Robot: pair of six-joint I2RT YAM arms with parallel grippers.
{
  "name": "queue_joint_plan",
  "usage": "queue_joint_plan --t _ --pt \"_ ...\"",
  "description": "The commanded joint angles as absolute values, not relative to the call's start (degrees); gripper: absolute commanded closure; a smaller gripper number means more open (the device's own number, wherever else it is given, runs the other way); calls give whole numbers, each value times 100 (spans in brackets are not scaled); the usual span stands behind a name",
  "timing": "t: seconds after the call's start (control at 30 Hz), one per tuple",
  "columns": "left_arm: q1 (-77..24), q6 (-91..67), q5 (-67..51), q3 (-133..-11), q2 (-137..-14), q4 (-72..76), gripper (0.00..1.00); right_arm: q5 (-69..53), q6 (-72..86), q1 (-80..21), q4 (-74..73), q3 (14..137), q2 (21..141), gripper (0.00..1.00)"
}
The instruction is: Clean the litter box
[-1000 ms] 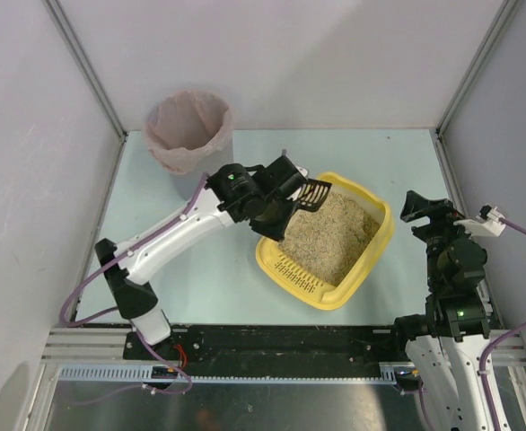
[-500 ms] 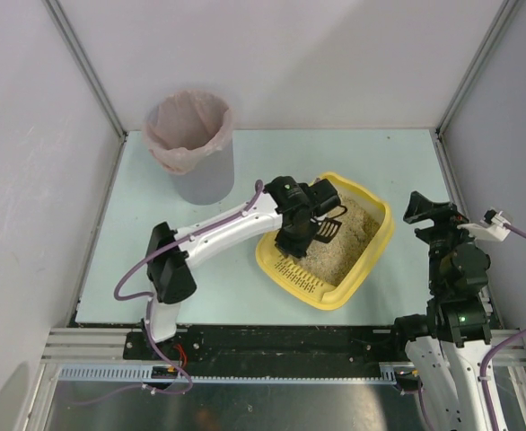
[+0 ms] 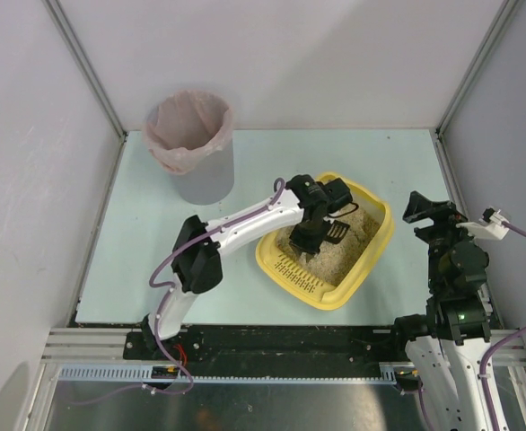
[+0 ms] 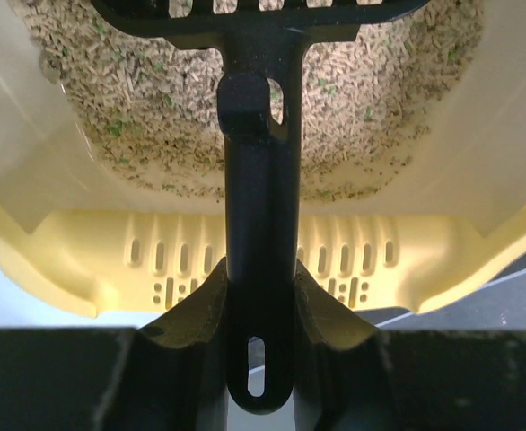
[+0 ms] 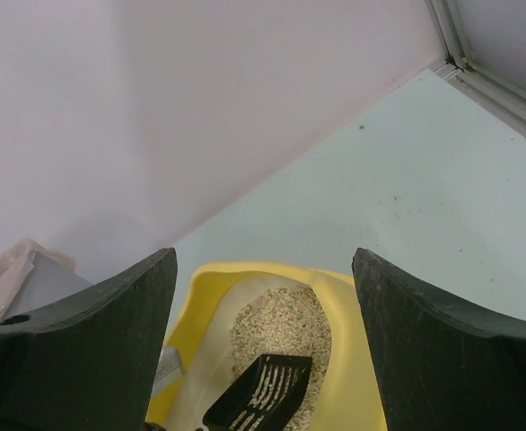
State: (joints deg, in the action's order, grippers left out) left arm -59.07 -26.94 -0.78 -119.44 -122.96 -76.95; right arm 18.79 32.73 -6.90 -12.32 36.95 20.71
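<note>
Litter box (image 3: 339, 294), we judge, is light, stiff plastic best held by its near rim; our left gripper (image 4: 261, 305) clamps the scoop (image 4: 261, 180), right gripper (image 5: 263, 269) gapes empty.

- Litter box (image 3: 381, 238): showing bright yellow plastic; inner walls appearing paler cream.
- Grille (image 4: 353, 265): showing same yellow, repeating pattern of short slits over small dots.
- Litter (image 4: 137, 99): appearing beige, carrying dark and green flecks.
- Scoop (image 4: 258, 269): showing solid black, slotted head.
- Bin (image 3: 207, 184): showing grey body; liner (image 3: 187, 121) appearing pale pink.
- Table (image 3: 146, 233): appearing pale blue-green.
- Left arm (image 3: 245, 223): showing white links, black joints; cable (image 3: 160, 269) showing purple.
- Right arm (image 3: 456, 269): showing mostly black.
- Walls (image 3: 335, 54): appearing off-white.
</note>
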Motion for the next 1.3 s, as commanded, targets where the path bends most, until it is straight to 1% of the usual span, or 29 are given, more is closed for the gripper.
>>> queue_joint_plan --t 0.0,0.1,0.53,0.73,1.07,1.1,1.27 --pt "-5634 -2689 -220 -12331 -12471 -8138 100 1942 3234 -668 -1107 3718 2092 16" --pt "-5450 -2725 -263 -12427 -12585 -8121 100 1942 3225 -677 -1090 3718 2092 16" --pt "-5309 -2681 -483 -12954 -13244 -8086 100 1934 3182 -668 -1046 3709 2329 16" --pt "-5247 -2795 -352 -13289 -13482 -8077 100 1890 3182 -668 -1028 3709 2391 15" --pt "-5106 -2909 -9 -13333 -13641 -7954 100 1890 3199 -677 -1020 3700 2399 16" --pt "-5098 -2909 174 -13333 -13641 -7919 100 1881 3199 -668 -1011 3709 2399 16" --pt "-5098 -2874 202 -13280 -13702 -7735 100 1881 3199 -668 -1020 3709 2408 16"
